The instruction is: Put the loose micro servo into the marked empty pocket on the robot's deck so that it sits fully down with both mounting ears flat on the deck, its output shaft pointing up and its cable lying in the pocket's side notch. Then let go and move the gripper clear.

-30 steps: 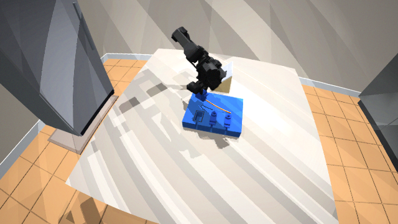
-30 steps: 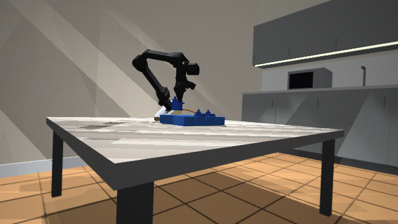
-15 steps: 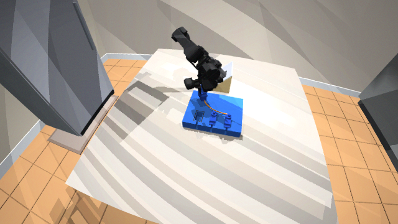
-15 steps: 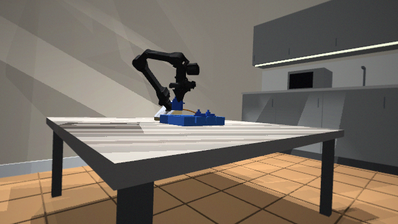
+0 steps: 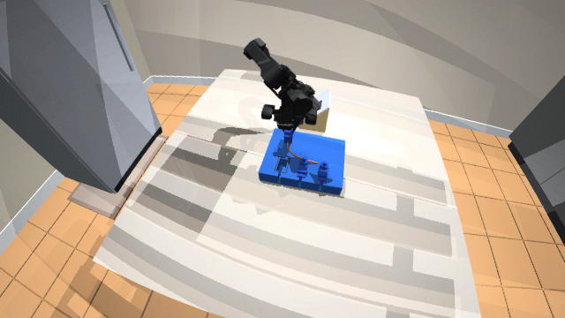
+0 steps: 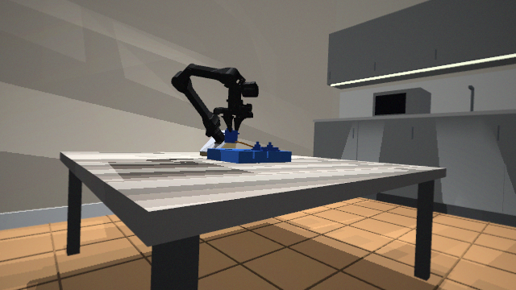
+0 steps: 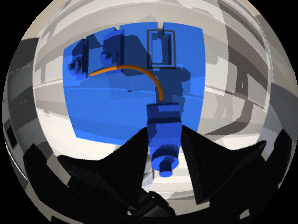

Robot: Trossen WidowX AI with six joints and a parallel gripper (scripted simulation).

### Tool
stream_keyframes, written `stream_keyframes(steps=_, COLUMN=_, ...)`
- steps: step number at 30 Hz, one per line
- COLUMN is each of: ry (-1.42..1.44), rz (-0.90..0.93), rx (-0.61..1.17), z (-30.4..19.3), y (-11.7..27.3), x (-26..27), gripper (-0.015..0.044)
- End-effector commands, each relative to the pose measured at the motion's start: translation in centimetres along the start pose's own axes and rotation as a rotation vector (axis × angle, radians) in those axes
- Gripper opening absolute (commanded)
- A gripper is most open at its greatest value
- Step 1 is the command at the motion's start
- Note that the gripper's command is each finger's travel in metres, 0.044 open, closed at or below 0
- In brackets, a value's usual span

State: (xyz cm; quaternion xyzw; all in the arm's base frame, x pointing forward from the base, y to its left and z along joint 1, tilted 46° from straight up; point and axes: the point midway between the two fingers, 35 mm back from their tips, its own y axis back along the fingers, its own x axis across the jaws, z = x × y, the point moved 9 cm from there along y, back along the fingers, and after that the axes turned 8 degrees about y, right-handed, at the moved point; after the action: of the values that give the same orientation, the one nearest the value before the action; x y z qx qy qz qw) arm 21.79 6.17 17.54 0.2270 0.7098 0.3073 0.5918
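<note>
My gripper [image 5: 288,129] [image 6: 233,130] [image 7: 164,130] is shut on the loose blue micro servo [image 5: 288,137] [image 6: 230,137] [image 7: 164,135]. It holds the servo above the back part of the blue deck [image 5: 320,143] [image 6: 230,156] [image 7: 100,117]. The servo looks roughly upright, and its round shaft end faces the wrist camera. Its orange cable [image 5: 290,152] [image 6: 246,143] [image 7: 154,81] curves out over the deck towards the fitted servos. The outlined empty pocket [image 5: 282,165] [image 7: 159,49] is beyond the held servo in the wrist view, with its notch at the deck's far edge.
Two fitted servos [image 5: 323,171] [image 5: 303,167] [image 7: 78,62] [image 7: 111,52] stand on the deck beside the pocket. A white and tan panel [image 5: 320,120] stands behind the deck, close to the arm. The deck rests on the table [image 5: 282,238] [image 6: 193,189].
</note>
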Motion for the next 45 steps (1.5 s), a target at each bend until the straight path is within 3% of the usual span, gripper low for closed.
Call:
stream_keyframes(steps=1, ry=-0.068, rz=-0.003, rx=-0.002, z=0.0, y=0.0, x=0.0, gripper=0.0000)
stream_keyframes(steps=9, ry=-0.069, rz=-0.003, rx=-0.003, z=0.9, y=0.1, x=-0.3, gripper=0.0000)
stream_keyframes(steps=34, ry=-0.074, rz=-0.004, rx=-0.007, z=10.4, y=0.2, x=-2.4, gripper=0.0000)
stream_keyframes(steps=45, ry=-0.074, rz=-0.004, rx=-0.008, z=10.7, y=-0.7, x=-2.5, gripper=0.0000)
